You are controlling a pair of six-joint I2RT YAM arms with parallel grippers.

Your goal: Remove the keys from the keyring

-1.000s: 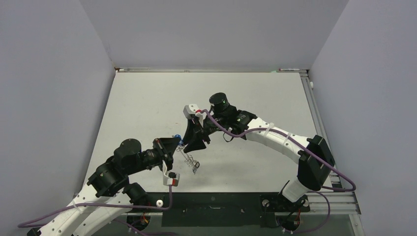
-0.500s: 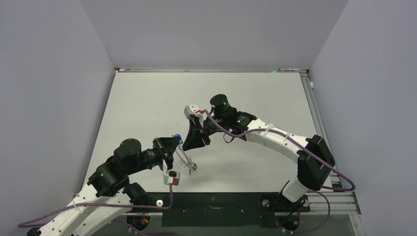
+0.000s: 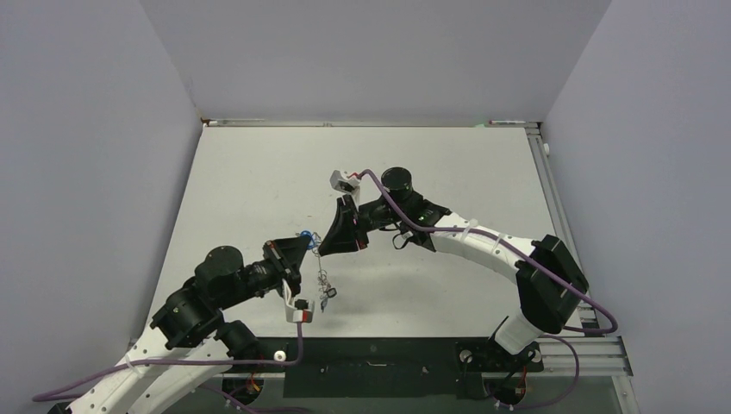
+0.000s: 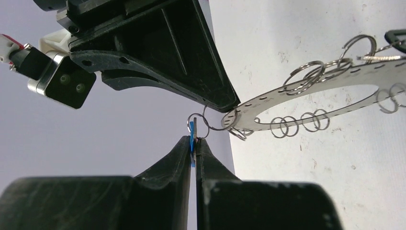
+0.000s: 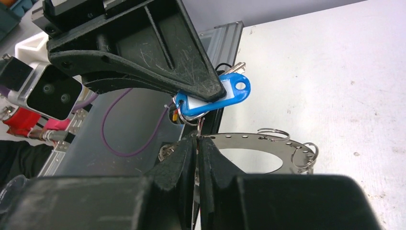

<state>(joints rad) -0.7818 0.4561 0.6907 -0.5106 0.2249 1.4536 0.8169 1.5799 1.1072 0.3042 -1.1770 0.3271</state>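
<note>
The keyring (image 4: 246,117), a flat grey ring with small wire loops on its rim, hangs above the table between both grippers. My left gripper (image 4: 193,140) is shut on a blue key (image 4: 192,132) tag that hangs from one small loop. My right gripper (image 5: 197,139) is shut on the keyring's (image 5: 268,143) near rim. In the right wrist view the blue key (image 5: 213,98) tag sits in the left fingers, with a silvery key (image 5: 234,68) behind it. In the top view the left gripper (image 3: 306,247) and the right gripper (image 3: 324,245) meet tip to tip, and the keyring (image 3: 324,278) hangs edge-on below them.
The white table (image 3: 259,172) is boxed in by grey walls on three sides. An aluminium rail (image 3: 547,190) runs along its right edge. A black strip (image 3: 379,362) lies at the near edge between the arm bases.
The right wrist has turned, and its gripper has shifted slightly back. The keyring has swung from slanting out to the right to hanging almost straight down. The left gripper keeps its hold.
</note>
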